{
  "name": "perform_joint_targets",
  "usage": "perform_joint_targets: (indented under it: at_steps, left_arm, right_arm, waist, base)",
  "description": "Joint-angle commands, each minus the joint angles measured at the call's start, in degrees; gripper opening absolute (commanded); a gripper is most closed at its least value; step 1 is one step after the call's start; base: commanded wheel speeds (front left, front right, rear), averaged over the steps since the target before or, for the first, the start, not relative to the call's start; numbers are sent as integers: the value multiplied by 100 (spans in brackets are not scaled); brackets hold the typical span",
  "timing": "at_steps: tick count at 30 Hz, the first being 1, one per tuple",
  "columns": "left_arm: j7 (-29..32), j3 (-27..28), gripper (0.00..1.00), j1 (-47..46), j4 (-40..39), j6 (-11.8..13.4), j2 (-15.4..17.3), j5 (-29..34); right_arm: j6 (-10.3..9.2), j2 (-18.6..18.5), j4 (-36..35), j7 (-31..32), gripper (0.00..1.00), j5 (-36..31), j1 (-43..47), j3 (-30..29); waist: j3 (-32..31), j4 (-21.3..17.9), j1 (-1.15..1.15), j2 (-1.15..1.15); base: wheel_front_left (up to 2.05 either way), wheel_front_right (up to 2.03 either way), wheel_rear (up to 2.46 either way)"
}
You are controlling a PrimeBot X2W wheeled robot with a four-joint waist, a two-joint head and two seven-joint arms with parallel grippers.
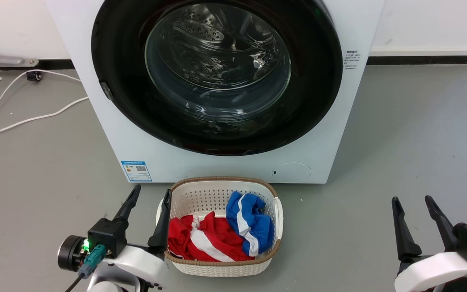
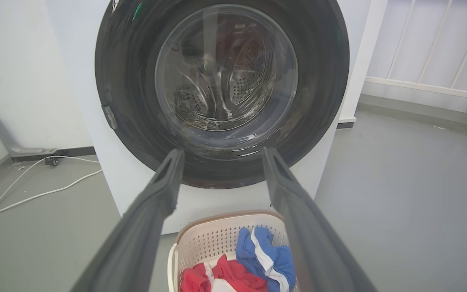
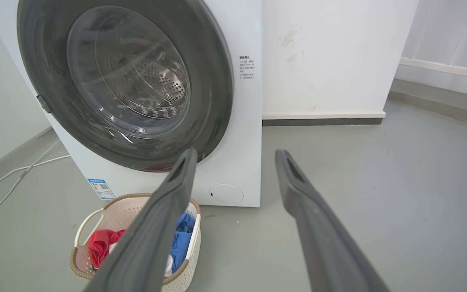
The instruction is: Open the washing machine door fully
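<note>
Head view, and the washing machine door (image 1: 217, 77) takes up the 12 o'clock half of the picture. It is a big round disc of glossy black with a clear, bulging glass bowl at its centre. Through the glass the perforated steel drum (image 1: 201, 32) glints. The door lies flat against the front of the washing machine (image 1: 144, 158), with no gap showing at its rim. A small grey tab (image 1: 106, 91) sits on the black ring at the door's 9 o'clock.

The white cabinet carries a blue label (image 1: 136, 170) low at 7 o'clock of the door and a round flap (image 1: 291, 172) low at 5 o'clock.

Just in front, on the grey floor (image 1: 399, 142), stands a white laundry basket (image 1: 221, 268) with a brown woven rim. Inside it a red garment (image 1: 205, 241) lies at 8 o'clock and a blue one (image 1: 251, 223) at 2 o'clock.

The left end effector (image 1: 151, 190) is at 7 o'clock of the view, fingers spread and holding nothing. Its inner finger crosses the basket's 9 o'clock rim, but I cannot tell whether they touch. The right end effector (image 1: 412, 199) is at 4 o'clock, also spread and empty, well apart from the door.

A white cable (image 1: 22, 120) trails across the floor at 9 o'clock.
</note>
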Motion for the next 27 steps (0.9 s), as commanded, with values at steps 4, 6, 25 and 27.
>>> perform_joint_targets:
  at_steps: [4,6,25,27]
  left_arm:
    - [-83,18,100,-2,22,-14,-32,173]
    - [-105,26,100,13,29,-17,-35,218]
    - [-184,158,100,70,139,-57,-145,287]
    - [-183,167,100,72,147,-69,-140,288]
  right_arm:
    - [6,19,-54,-59,100,-174,10,13]
    - [6,20,-62,-76,100,-237,20,9]
    - [6,23,72,-194,100,-281,-15,-6]
    - [6,23,87,-200,100,-274,-18,-7]
  waist:
    - [-18,11,0,0]
    - [-22,19,0,0]
    - [-31,43,0,0]
    - [-26,42,0,0]
  base:
    - [0,0,0]
    - [0,0,0]
    - [0,0,0]
    - [0,0,0]
